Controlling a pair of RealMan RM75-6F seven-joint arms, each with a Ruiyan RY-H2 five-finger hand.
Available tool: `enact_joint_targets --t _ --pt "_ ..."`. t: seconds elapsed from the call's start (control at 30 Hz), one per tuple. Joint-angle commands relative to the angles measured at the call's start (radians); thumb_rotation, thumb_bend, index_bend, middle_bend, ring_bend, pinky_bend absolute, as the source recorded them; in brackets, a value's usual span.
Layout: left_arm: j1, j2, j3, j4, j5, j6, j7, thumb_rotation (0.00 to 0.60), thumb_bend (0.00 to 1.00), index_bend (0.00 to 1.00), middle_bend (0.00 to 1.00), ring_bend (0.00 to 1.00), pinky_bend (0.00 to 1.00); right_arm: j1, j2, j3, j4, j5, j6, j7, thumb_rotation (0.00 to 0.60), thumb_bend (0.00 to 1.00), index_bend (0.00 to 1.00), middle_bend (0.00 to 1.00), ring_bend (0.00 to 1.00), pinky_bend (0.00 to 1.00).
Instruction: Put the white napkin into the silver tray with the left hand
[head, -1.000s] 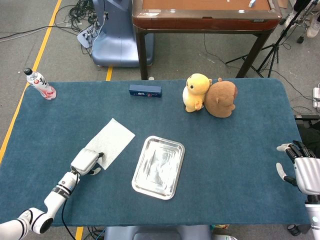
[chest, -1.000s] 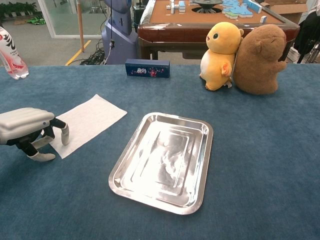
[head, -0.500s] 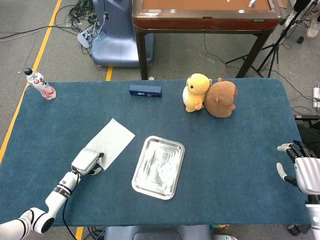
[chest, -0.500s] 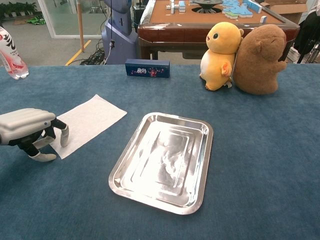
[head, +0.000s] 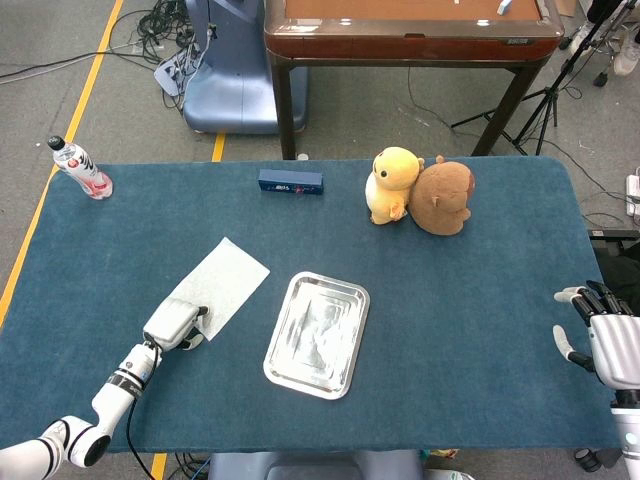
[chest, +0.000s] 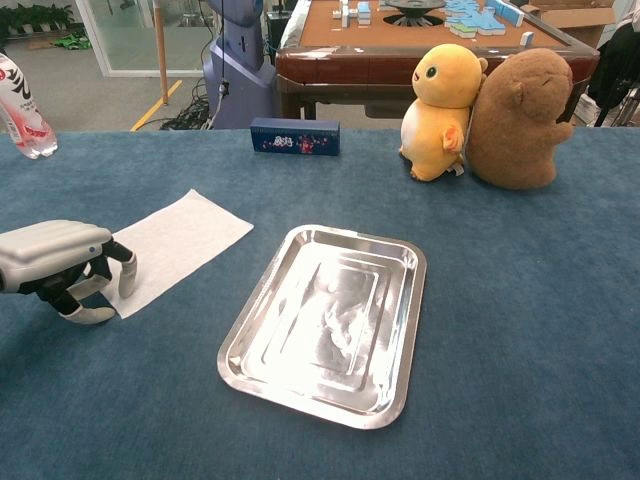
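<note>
A: Where is the white napkin (chest: 170, 245) placed relative to the silver tray (chest: 400, 262)?

B: It is laid flat on the blue table (chest: 520, 300), just left of the silver tray. Its near corner is met by the fingertips (chest: 127, 275) of the left hand (chest: 55, 262), which are curled downward; whether the cloth is pinched cannot be told.

A: How is the right hand (head: 600, 340) shown?

B: It is seen far right of the silver tray, at the table edge, with fingers spread and nothing held.

A: What is changed from the earlier frames?

B: The left hand is seen at the same spot, being closed slightly, and the napkin's near corner is not shifted. The silver tray and the right hand are unchanged.
</note>
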Motion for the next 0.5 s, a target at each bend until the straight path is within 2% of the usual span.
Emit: enact_joint_targets --t 0.03,0.5 --pt "0.0 -0.002 0.0 0.002 -0.001 -0.001 -0.002 0.6 0.32 0.54 0.9 0.6 0.63 0.0 0.0 0.0 0.0 0.001 0.0 0.0 0.6 0.39 0.33 0.31 0.16 0.3" --pt "0.005 -0.009 0.0 0.013 0.008 0.016 -0.031 0.6 0.33 0.56 0.9 0.6 0.63 0.0 0.0 0.0 -0.001 0.001 -0.001 -0.004 0.6 0.39 0.33 0.31 0.16 0.3"
